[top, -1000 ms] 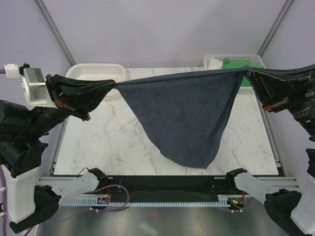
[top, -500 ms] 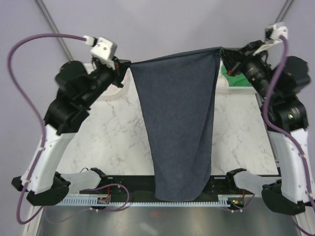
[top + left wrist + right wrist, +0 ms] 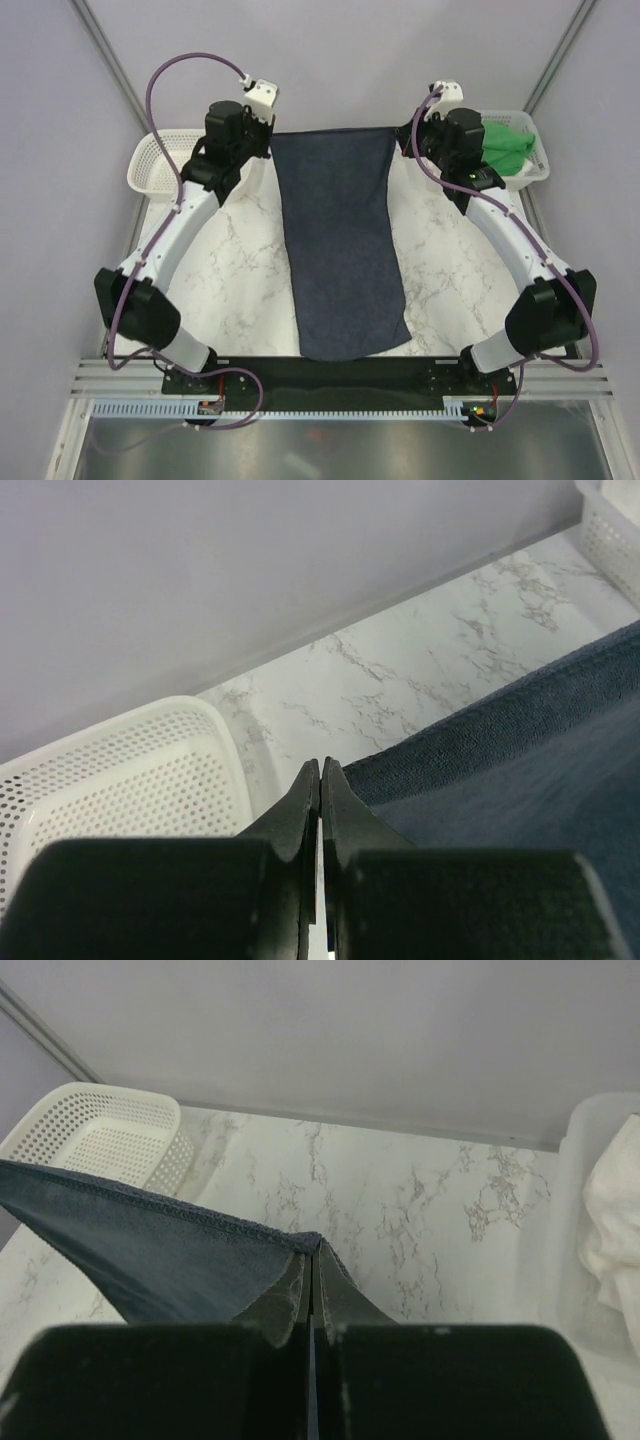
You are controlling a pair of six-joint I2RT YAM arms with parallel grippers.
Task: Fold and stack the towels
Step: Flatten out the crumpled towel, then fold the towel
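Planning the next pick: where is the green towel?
Top view: the green towel lies in the white basket at the far right corner, beside the right gripper.

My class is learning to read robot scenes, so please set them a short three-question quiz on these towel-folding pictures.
1. True or false: the navy towel is rolled into a ball.
2. The green towel sits in: A) a drawer B) the right basket C) a bucket.
3. Which pincers grip the navy towel?
Key: 1 false; 2 B; 3 both: the left pincer and right pincer are each shut on a far corner.
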